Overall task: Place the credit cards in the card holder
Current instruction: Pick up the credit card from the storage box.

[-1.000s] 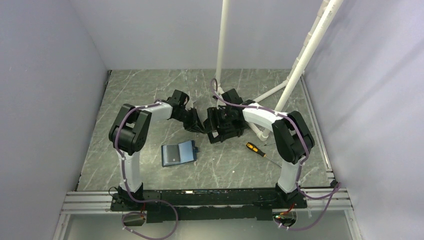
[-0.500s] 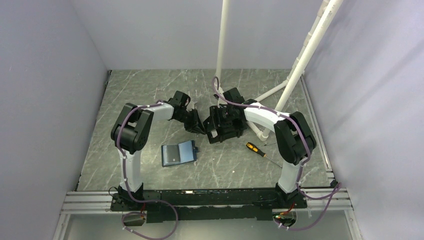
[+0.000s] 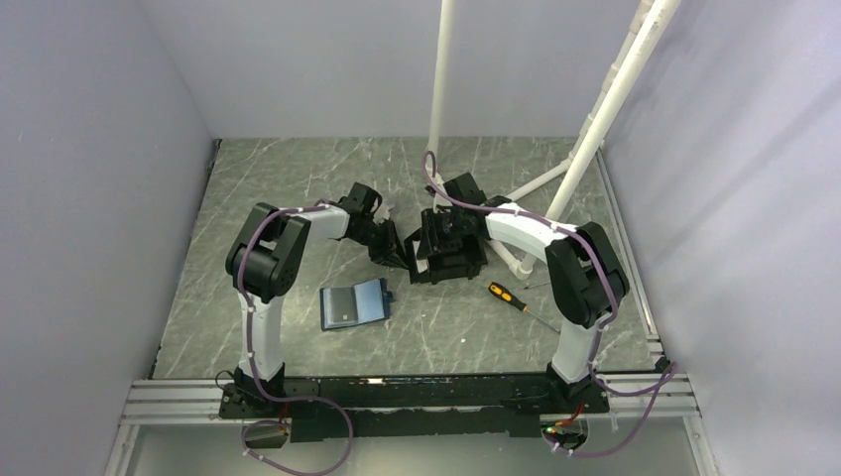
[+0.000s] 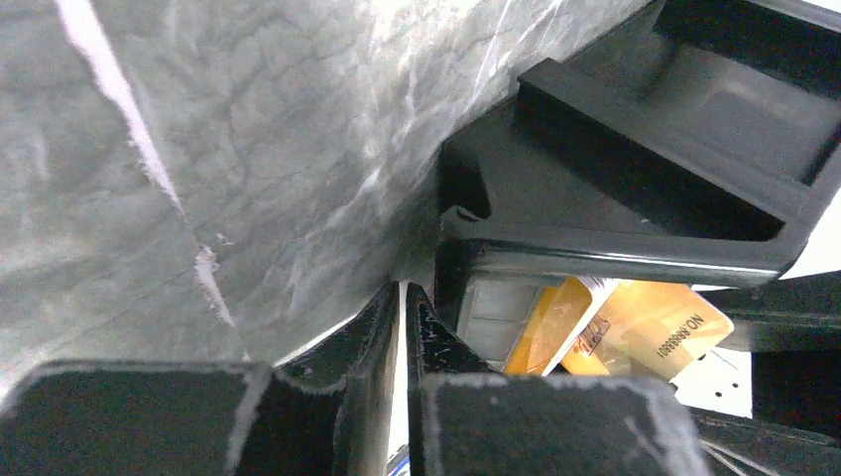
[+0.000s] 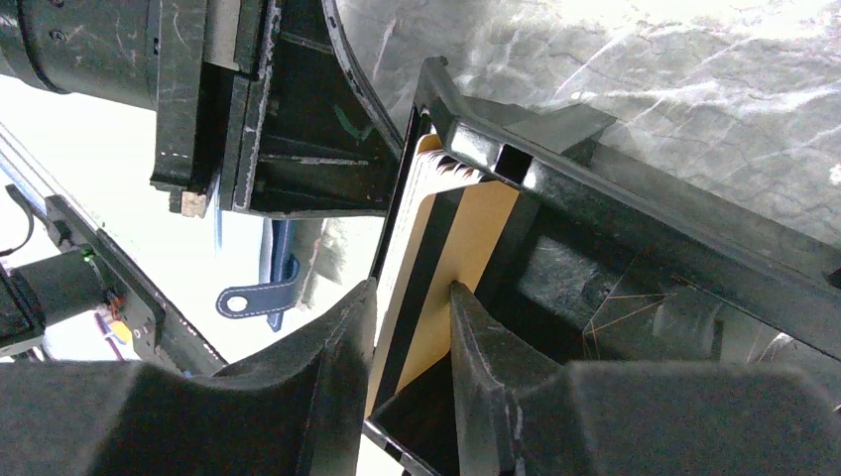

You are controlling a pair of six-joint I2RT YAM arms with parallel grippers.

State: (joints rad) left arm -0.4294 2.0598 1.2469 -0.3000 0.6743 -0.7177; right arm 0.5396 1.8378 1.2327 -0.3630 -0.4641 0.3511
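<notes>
Two right jaws flank the orange card close inside the box rim.

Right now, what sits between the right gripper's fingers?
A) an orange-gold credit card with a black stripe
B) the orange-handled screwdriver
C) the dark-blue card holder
A: the right wrist view shows the striped orange-gold credit card between the fingertips of the right gripper, standing in the black box.

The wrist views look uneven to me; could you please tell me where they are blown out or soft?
Left wrist: gaps at right burnt white, own fingers dark and soft, orange card sharp enough to show digits. Right wrist: left side washed out white, near fingers blurred, striped card crisp.
</notes>
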